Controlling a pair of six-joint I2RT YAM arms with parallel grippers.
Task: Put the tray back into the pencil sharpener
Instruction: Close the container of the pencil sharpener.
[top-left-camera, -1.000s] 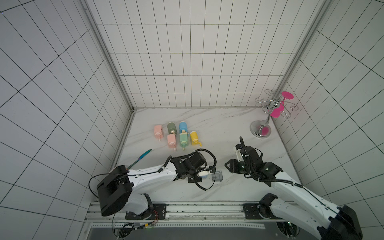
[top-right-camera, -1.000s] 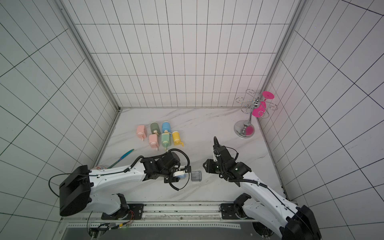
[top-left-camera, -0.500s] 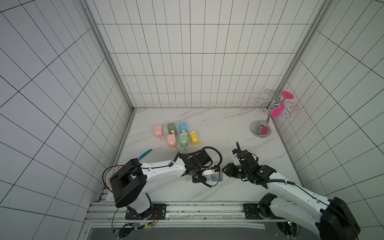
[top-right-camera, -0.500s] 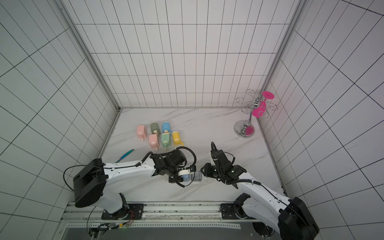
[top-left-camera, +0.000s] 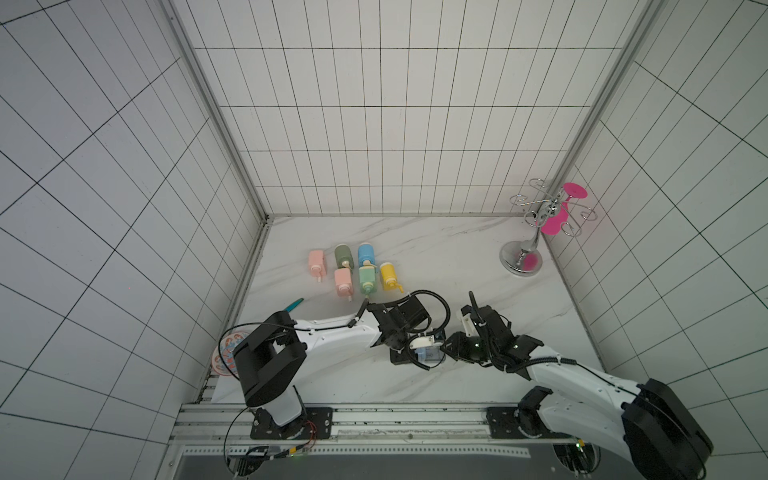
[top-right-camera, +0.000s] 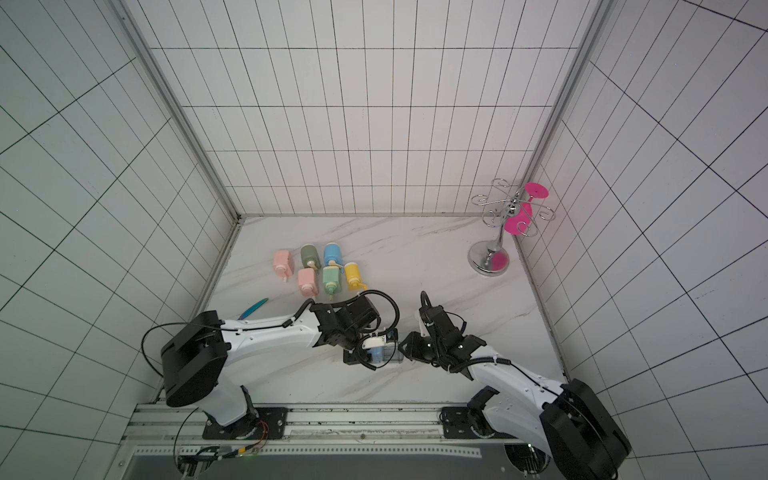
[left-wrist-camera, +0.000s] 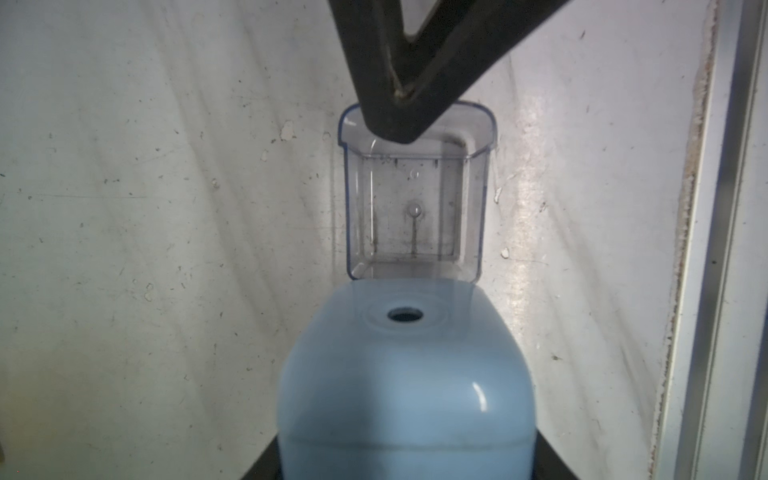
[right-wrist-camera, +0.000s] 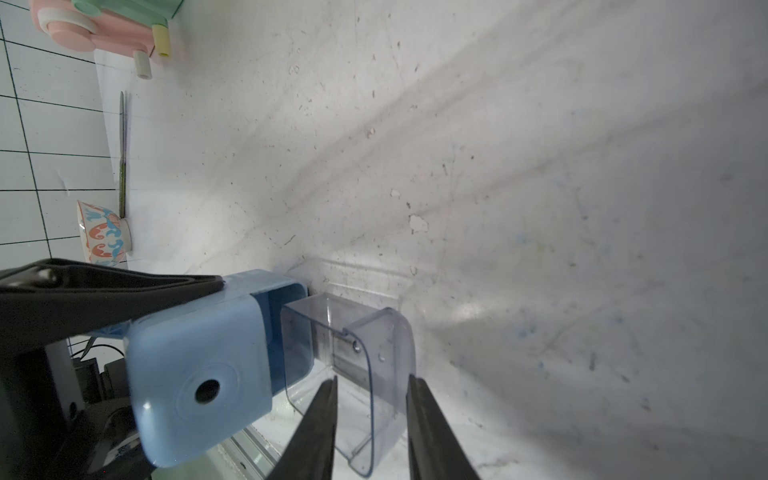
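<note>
My left gripper (top-left-camera: 415, 352) is shut on the light blue pencil sharpener (left-wrist-camera: 407, 374), which lies low over the table near its front edge. The clear plastic tray (right-wrist-camera: 361, 353) lies on the table with its back end at the mouth of the sharpener's opening (right-wrist-camera: 291, 316); most of it sticks out. My right gripper (right-wrist-camera: 372, 380) is at the tray's curved front end, not shut on it. In both top views the sharpener (top-right-camera: 376, 353) and tray (top-right-camera: 392, 355) show between the two grippers. The left fingertips are hidden behind the sharpener in the left wrist view.
Several coloured pump bottles (top-left-camera: 357, 270) lie in a cluster behind the left arm. A chrome glass rack (top-left-camera: 536, 232) with a pink glass stands at the back right. A teal pen (top-left-camera: 295, 304) and a patterned bowl (top-left-camera: 226, 351) lie by the left wall. The metal rail (top-left-camera: 374, 415) runs along the front.
My right gripper has moved left up to the tray. The left arm has shifted a little with the sharpener.
</note>
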